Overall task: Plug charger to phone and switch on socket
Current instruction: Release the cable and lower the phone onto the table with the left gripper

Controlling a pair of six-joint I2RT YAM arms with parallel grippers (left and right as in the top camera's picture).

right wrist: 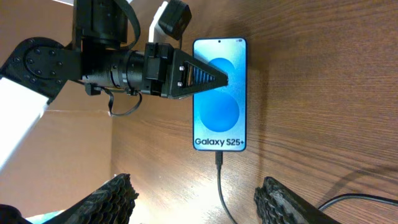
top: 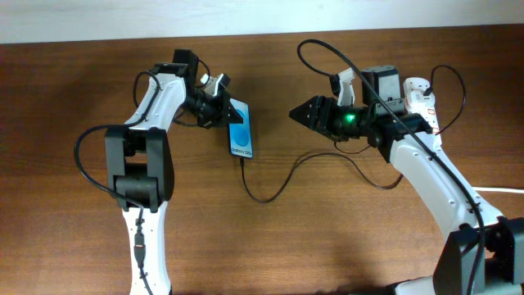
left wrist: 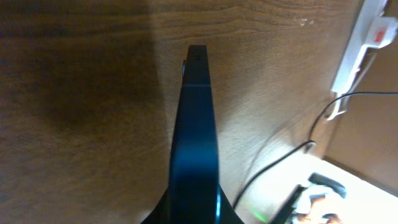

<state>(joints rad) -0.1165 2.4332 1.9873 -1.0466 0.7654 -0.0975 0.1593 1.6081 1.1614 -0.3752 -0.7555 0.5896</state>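
Observation:
The phone (top: 241, 136) is held tilted above the wooden table with its blue screen up; "Galaxy S25+" is legible in the right wrist view (right wrist: 219, 93). My left gripper (top: 228, 111) is shut on the phone's left long edge, and the left wrist view shows the phone edge-on (left wrist: 196, 118) between the fingers. The charger cable (top: 274, 190) has its connector in the phone's near end (right wrist: 219, 159) and loops right under my right arm. My right gripper (top: 298, 115) is open and empty (right wrist: 196, 202), a short way right of the phone. The white socket (top: 418, 97) lies behind my right arm, partly hidden.
The socket with its red switch also shows in the left wrist view (left wrist: 368, 41), with a thin black cable (left wrist: 280, 163) beside it. A thick white cord (top: 499, 190) runs off the right edge. The robots' own black cables arch over both arms.

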